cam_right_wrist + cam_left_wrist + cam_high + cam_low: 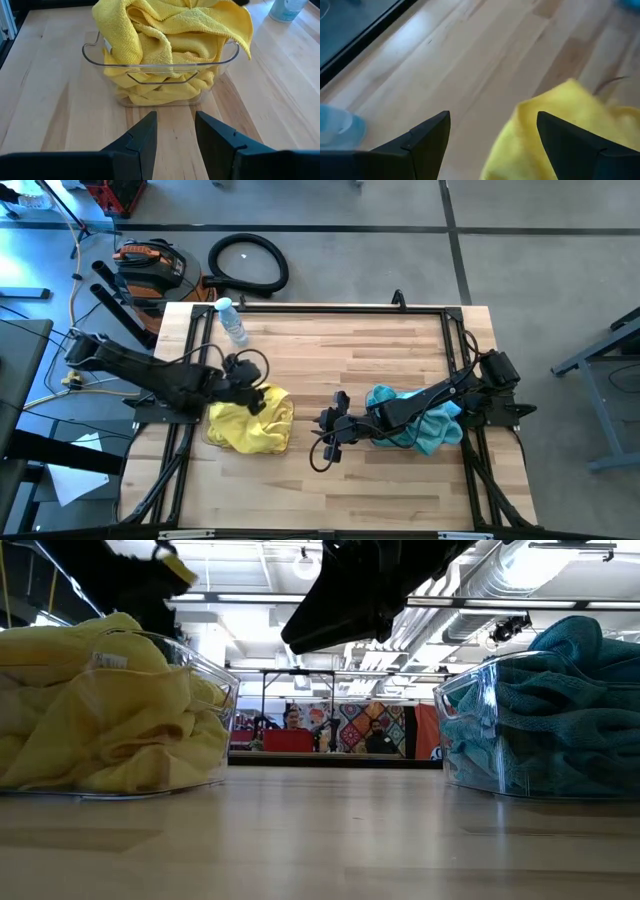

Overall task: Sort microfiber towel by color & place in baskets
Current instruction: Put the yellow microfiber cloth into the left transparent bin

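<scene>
Table (380, 350) of pale wood planks fills the centre of the high view, with a dark frame along its edges. Left arm reaches in from the left edge of the frame; right arm reaches in from the right edge and lies across the teal pile. Basket of yellow towels (252, 420) sits left of centre in the high view, heaped above its clear rim; in the low view the same clear basket (205, 670) stands at the left. Basket of teal towels (425, 420) sits right of centre in the high view, and its clear wall (470, 730) stands at the right of the low view. Left gripper (252, 392) hangs over the upper edge of the yellow heap, fingers spread wide and holding nothing, with a yellow fold showing between them in its wrist view. Right gripper (328, 438) hovers over bare wood at the frame's centre, between the two baskets, fingers parted by a narrow gap, holding nothing, pointing at the yellow basket. Water bottle (232, 320) stands on the table at the upper left
</scene>
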### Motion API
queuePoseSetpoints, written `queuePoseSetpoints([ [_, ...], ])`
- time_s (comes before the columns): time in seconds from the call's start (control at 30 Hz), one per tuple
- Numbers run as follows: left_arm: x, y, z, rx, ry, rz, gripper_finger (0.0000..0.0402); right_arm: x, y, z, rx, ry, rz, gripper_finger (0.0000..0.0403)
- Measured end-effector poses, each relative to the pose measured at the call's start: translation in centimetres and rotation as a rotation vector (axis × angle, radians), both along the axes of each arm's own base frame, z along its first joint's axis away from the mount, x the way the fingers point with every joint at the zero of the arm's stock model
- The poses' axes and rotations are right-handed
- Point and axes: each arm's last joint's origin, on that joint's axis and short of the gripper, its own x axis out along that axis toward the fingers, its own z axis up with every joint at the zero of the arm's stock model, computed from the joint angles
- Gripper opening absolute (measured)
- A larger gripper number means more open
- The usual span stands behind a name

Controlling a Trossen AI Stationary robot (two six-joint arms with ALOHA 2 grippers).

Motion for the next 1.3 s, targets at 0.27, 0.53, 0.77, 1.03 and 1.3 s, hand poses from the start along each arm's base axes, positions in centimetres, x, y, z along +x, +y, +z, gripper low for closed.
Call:
queuePoseSetpoints([
  [0.27, 1.2, 1.8, -2.0, -0.025, 0.145, 0.046, 0.028, 0.0, 0.0, 0.0, 0.01, 0.001, -0.007, 0.0129],
  [0.53, 1.2, 2.1, -2.0, -0.025, 0.151, 0.046, 0.0137, 0.0, 0.0, -0.1, 0.013, 0.002, -0.01, 0.0129],
  [0.77, 0.3, 2.0, -0.5, -0.068, 0.07, 0.012, 0.0014, 0.0, 0.0, -0.1, 0.016, 0.006, -0.013, 0.0129],
  [1.03, -2.0, 0.3, 2.7, -0.171, -0.119, -0.197, 0.0002, -0.1, 0.0, -0.1, 0.017, 0.009, -0.014, 0.0129],
  [1.3, -4.2, -2.8, 4.6, -0.417, -0.246, -0.49, 0.0001, -0.1, 0.0, -0.1, 0.034, 0.005, -0.034, 0.0129],
])
